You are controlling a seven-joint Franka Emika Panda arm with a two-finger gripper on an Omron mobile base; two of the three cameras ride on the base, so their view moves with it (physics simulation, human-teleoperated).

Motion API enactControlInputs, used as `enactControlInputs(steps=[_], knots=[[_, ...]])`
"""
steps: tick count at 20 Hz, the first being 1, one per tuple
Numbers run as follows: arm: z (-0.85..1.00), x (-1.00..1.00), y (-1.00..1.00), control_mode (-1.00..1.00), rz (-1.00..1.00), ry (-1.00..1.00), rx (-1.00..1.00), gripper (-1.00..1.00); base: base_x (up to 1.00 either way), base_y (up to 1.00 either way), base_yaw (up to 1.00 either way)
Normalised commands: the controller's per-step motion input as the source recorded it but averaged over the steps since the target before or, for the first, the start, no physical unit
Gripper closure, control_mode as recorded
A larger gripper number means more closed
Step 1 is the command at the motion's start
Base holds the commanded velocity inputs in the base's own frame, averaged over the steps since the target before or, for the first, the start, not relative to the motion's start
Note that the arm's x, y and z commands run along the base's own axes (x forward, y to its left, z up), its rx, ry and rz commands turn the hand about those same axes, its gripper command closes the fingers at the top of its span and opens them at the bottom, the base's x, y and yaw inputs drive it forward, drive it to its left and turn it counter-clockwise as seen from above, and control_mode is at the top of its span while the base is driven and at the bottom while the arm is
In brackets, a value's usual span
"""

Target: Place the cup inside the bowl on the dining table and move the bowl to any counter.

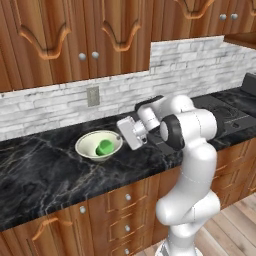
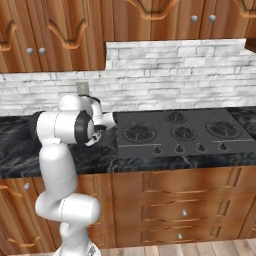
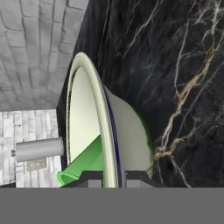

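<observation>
The cream bowl (image 1: 96, 144) is on the black marble counter (image 1: 40, 170) by the brick wall, and I cannot tell whether it rests there or hovers just above. The small green cup (image 1: 105, 147) lies inside it. My gripper (image 1: 121, 139) reaches in from the right and is shut on the bowl's right rim. In the hand view the bowl (image 3: 89, 109) appears edge-on, its rim pinched between my fingertips (image 3: 94, 179), with the gripper (image 3: 114, 179) at the bottom and the cup (image 3: 83, 165) tipped inside. The dining table is out of view.
A black gas stove (image 2: 175, 132) is set into the counter right of the arm. Wooden wall cabinets (image 1: 75, 35) hang above the brick backsplash (image 1: 45, 107), which has an outlet (image 1: 93, 96). Drawer fronts (image 1: 125, 210) run below the counter edge.
</observation>
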Motion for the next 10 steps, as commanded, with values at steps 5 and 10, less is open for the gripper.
enactControlInputs(steps=[5, 10], knots=[[-0.21, 0.09, 0.16, -1.0, -0.03, -0.05, 0.0, 1.0, 0.0, 0.0, 0.0], [-0.21, 0.11, 0.15, -1.0, -0.02, -0.02, 0.0, 1.0, 0.0, 0.0, 0.0]])
